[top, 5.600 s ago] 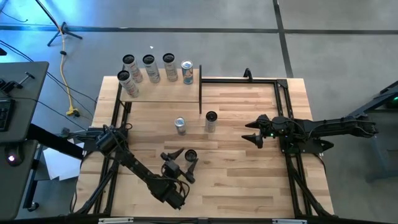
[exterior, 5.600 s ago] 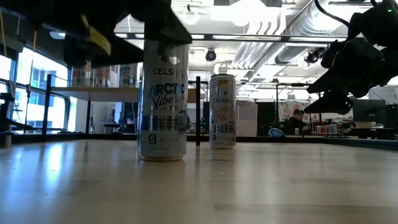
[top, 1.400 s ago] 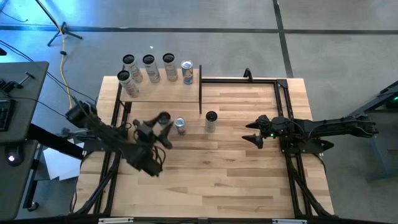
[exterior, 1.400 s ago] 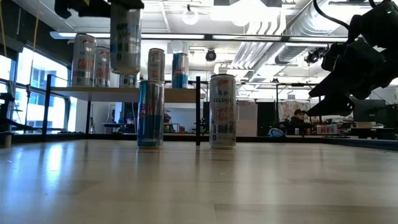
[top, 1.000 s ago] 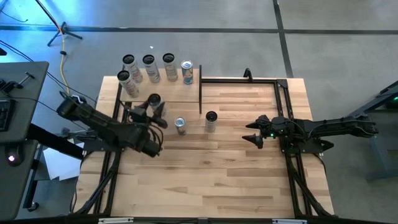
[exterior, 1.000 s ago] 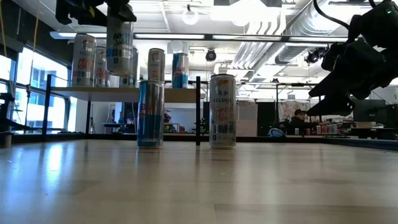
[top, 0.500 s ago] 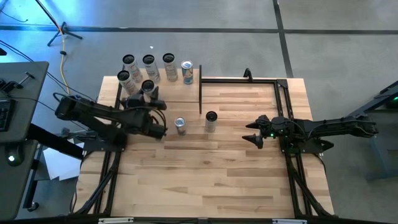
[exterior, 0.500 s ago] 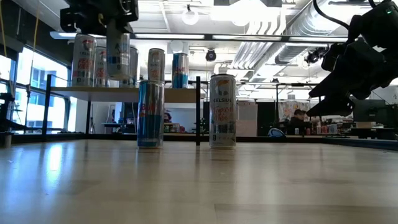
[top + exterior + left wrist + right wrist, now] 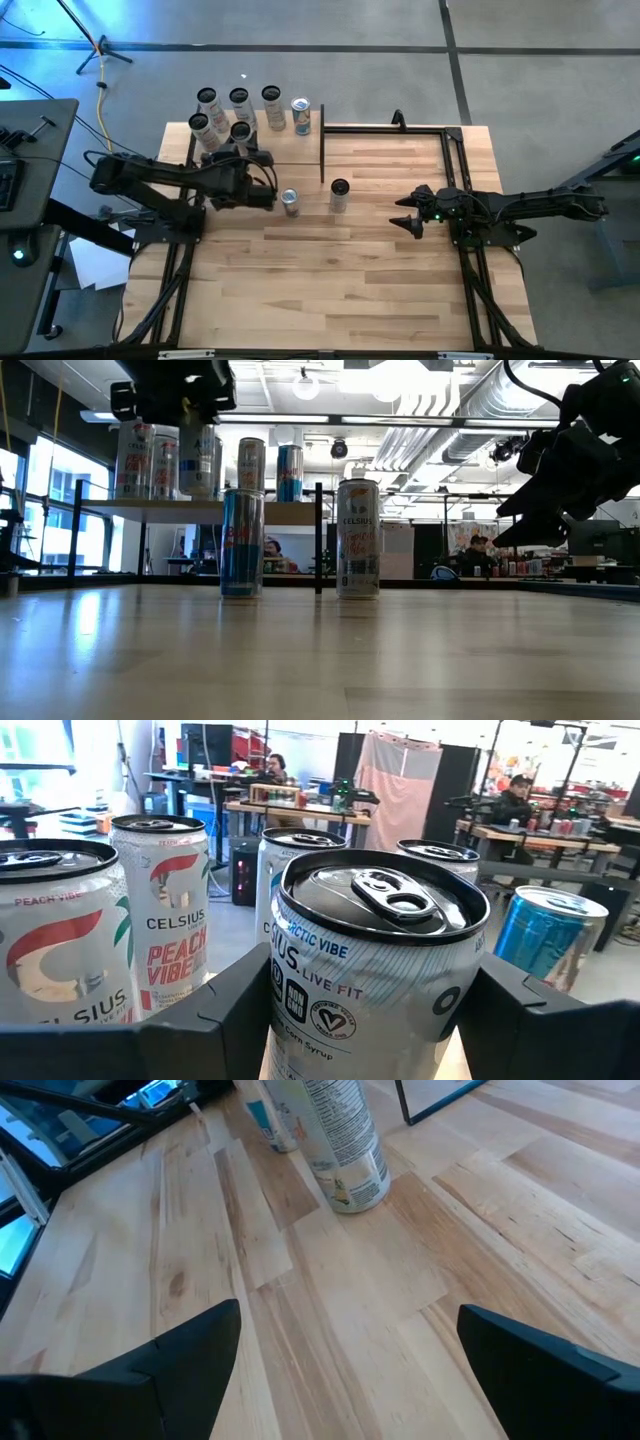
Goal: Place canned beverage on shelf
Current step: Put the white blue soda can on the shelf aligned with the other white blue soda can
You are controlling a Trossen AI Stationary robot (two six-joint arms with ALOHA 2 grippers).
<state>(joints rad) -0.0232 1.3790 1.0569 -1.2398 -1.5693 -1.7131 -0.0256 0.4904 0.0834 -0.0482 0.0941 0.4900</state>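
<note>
Item 1: left gripper [image 9: 241, 150], reaching over the shelf [image 9: 285, 150]. Its fingers [image 9: 240, 1005] are clamped on either side of a Celsius Arctic Vibe can [image 9: 375, 970], upright, pull-tab lid up. In the low view this can [image 9: 199, 460] sits at shelf level among the other shelved cans; whether its base touches the board cannot be told.

Item 2: shelved cans around that gripper. 2 Celsius Peach Vibe cans [image 9: 160, 910] stand just beside the held can on 1 side; 2 more cans stand beyond it; a blue can [image 9: 545, 935] stands on the other side, farther out.

Item 3: tabletop cans. A slim blue can [image 9: 290, 202] stands just beside the left gripper, off the shelf's near edge. A Celsius can [image 9: 339, 195] stands farther off, toward the right arm.

Item 4: right gripper [image 9: 408, 223], hovering above the table, well apart from the shelf, fingers [image 9: 190, 1340] spread wide and holding nothing. The Celsius can [image 9: 340, 1140] lies ahead of it.
</note>
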